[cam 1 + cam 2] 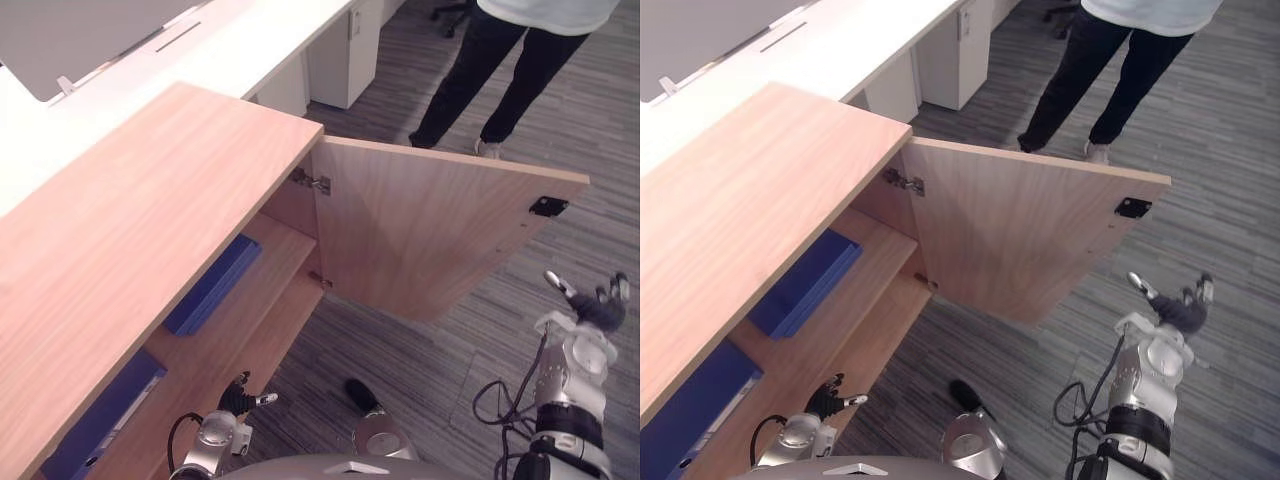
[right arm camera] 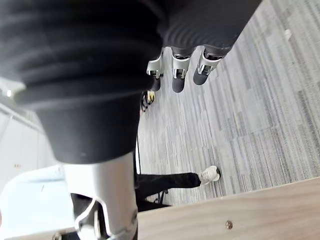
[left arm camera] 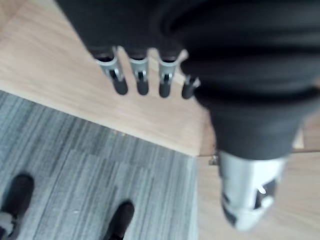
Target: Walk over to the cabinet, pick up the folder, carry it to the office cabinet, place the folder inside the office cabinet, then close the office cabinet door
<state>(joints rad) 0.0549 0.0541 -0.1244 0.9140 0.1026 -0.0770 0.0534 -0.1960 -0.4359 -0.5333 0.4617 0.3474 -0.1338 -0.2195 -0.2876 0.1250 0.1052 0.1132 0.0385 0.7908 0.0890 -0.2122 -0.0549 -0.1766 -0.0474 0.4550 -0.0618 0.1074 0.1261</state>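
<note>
The right robot hand (image 2: 180,75) hangs over a grey striped carpet floor (image 2: 260,100). Its silver fingers with dark tips are straight and loose, and they hold nothing. Beyond the hand, a person's leg (image 2: 165,181) in dark trousers ends in a white shoe (image 2: 211,174) on the carpet. A light wooden panel (image 2: 240,215) carries a small round metal fitting (image 2: 228,225).

I read bright, even light falling from above in the head views. The white desk (image 1: 250,50) nearly washes out. The office cabinet (image 1: 130,230) is evenly lit on top; its shelf (image 1: 285,245) and the blue folder (image 1: 213,285) lie in soft shade. Shadows on the carpet (image 1: 420,350) are faint.
</note>
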